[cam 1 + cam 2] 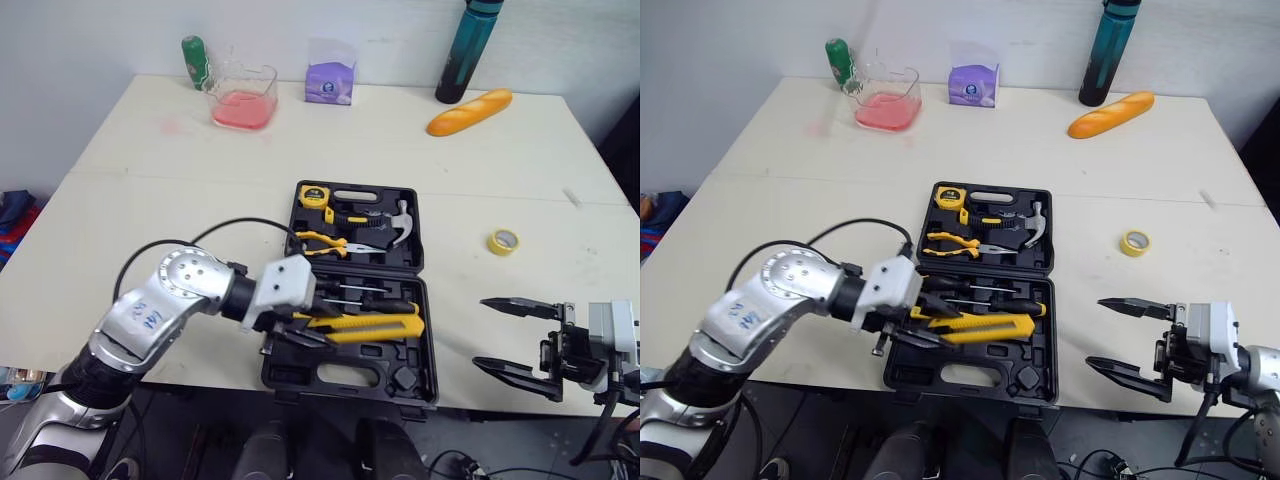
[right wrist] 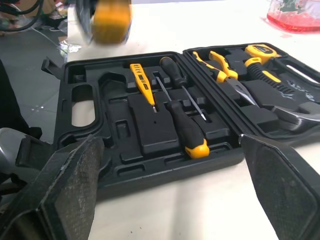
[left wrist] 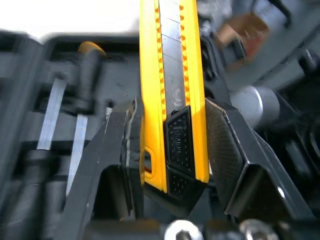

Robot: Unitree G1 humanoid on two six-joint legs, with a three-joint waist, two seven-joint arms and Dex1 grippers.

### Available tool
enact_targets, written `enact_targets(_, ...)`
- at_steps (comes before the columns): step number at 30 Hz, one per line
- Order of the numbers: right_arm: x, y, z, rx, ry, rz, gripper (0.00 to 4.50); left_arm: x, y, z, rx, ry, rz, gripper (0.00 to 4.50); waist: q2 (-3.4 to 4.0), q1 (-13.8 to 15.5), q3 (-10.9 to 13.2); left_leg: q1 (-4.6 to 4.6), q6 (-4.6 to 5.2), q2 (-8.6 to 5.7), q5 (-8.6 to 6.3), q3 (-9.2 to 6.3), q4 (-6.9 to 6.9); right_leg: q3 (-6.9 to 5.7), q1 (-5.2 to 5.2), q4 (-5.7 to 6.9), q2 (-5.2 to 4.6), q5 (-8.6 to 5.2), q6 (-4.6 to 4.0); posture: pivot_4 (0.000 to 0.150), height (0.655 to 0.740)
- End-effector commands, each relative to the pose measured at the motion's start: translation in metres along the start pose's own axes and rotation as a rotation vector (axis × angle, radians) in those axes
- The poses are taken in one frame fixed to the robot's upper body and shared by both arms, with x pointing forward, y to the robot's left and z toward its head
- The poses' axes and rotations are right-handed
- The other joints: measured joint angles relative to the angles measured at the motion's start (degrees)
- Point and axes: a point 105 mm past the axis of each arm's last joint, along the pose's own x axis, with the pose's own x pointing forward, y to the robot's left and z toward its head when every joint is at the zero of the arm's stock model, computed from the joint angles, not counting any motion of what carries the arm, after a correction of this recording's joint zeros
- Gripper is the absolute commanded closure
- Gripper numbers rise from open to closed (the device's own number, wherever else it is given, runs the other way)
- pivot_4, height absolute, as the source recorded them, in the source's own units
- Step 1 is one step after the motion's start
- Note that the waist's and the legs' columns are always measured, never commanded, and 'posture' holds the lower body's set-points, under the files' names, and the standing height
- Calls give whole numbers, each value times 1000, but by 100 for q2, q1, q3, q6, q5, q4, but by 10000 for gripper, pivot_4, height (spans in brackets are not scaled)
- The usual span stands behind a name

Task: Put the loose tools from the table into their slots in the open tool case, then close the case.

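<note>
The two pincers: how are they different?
The left pincer is shut on the yellow knife; the right pincer is wide open and holds nothing. The left pincer reaches over the open tool case; the right pincer sits beside it, at the table edge. Both have two black fingers.

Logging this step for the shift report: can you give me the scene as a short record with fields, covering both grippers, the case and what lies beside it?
left gripper: shut on the yellow utility knife, over the near half of the tool case
right gripper: open, holding nothing, at the near edge of the table, right of the case
tool case: open; tape measure, pliers, hammer in far half; screwdrivers in near half
on table: yellow tape roll, right of the case
</note>
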Motion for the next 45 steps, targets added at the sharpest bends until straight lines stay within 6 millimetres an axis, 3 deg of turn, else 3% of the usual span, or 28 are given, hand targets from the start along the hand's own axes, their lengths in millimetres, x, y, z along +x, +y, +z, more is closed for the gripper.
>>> enact_targets(1,-3,2,13,-45,0,14,0,9,-1,-1,22,51,-15,31689,0,6,0,-1,0,0,0,-1,0,0,0,-1,0,0,0,1500,7400)
enact_targets(12,-4,12,15,-40,7,25,0,15,8,-30,-4,237,30,31689,1,7,0,0,4,-3,1,-5,2,-2,6,-4,-2,0,1,1500,7400)
enact_targets(25,-2,15,14,-38,4,33,0,15,22,-30,-6,281,85,31689,2,11,-1,16,5,-2,1,-30,3,-9,41,-19,-2,0,1,1500,7400)
enact_targets(44,14,14,29,-38,0,41,0,21,11,-33,-11,330,32,31689,4,8,-2,19,3,-3,3,-66,5,-9,70,-28,-2,-1,-1,1500,7400)
enact_targets(45,14,13,29,-37,0,40,0,22,10,-31,-5,319,24,26689,4,7,-2,19,3,-3,3,-66,5,-9,71,-29,-2,-1,-1,1500,7400)
